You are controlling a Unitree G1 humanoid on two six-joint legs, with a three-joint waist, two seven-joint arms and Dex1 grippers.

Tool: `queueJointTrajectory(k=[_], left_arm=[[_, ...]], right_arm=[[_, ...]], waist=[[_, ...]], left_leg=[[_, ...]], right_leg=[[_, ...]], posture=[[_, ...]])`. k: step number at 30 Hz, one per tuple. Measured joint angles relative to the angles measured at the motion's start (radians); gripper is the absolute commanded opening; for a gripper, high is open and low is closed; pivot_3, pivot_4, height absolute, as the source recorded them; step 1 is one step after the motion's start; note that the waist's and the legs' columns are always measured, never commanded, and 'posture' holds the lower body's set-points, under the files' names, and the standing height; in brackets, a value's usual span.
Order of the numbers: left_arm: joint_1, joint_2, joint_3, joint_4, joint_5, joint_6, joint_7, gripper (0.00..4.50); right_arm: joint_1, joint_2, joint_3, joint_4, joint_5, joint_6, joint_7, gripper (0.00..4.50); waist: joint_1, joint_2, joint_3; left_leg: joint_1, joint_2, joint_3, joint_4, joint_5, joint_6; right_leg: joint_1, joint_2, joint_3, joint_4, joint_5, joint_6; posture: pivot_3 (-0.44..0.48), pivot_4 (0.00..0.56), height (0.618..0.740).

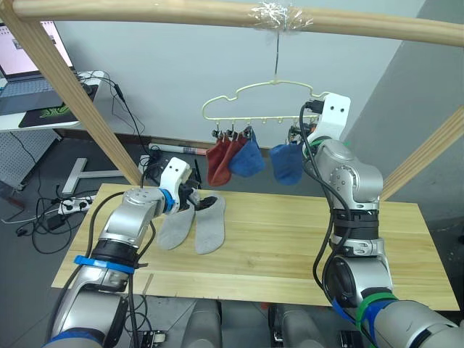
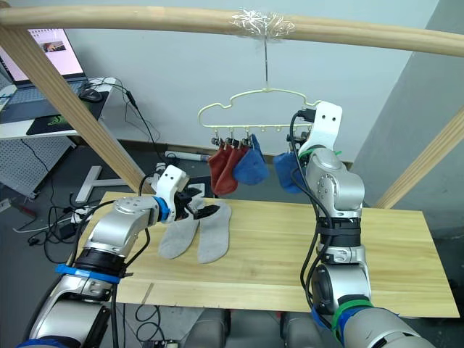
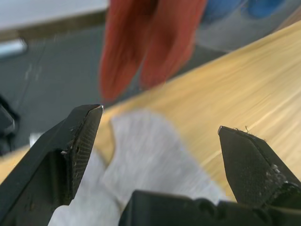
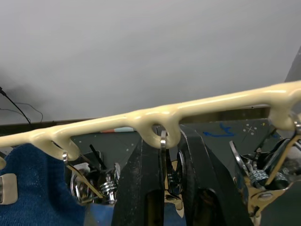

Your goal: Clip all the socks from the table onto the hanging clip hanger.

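Left wrist view shows the left gripper [image 3: 160, 127] spread wide above two grey socks [image 1: 190, 224] on the table's [image 1: 290, 246] left half. Right gripper [image 4: 162, 150] pinches a clip [image 4: 163, 165] on the clip hanger [image 1: 254, 98].

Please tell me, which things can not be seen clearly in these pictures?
- Right pincer: its fingers bracket a clip on the clip hanger; whether they squeeze it is hidden by the fingers in the right wrist view.
- Clip on the second blue sock: hidden behind the right arm in the eye views.
- Red socks: blurred in the left wrist view.
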Motion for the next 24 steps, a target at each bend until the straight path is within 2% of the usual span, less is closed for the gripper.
queueJointTrajectory(k=[9,13,24], left_arm=[[-0.161,-0.125,-0.089,0.354,0.127,-0.133,-0.034,4.48],[-0.227,-0.166,-0.108,0.503,0.185,-0.150,-0.011,4.48],[-0.326,-0.207,-0.099,0.665,0.227,-0.145,-0.002,4.48]], right_arm=[[0.000,0.005,0.000,-0.015,0.000,0.019,0.000,0.11],[0.000,0.002,-0.002,-0.030,0.000,0.028,-0.001,0.11],[0.000,0.003,-0.016,-0.055,-0.001,0.047,-0.003,0.11]], waist=[[0.000,0.000,0.000],[-0.003,0.000,0.000],[-0.005,0.001,-0.001]], left_leg=[[0.000,0.000,0.000,0.000,0.000,0.000],[0.000,0.000,0.000,0.000,0.000,0.000],[0.001,0.000,0.000,0.000,0.000,0.001]], right_leg=[[0.000,0.000,0.000,0.000,0.000,0.000],[0.000,0.000,0.000,0.000,0.000,0.000],[0.000,0.000,0.000,0.001,0.000,0.000]], posture=[[0.140,0.160,0.740],[0.132,0.162,0.740],[0.119,0.165,0.740]])
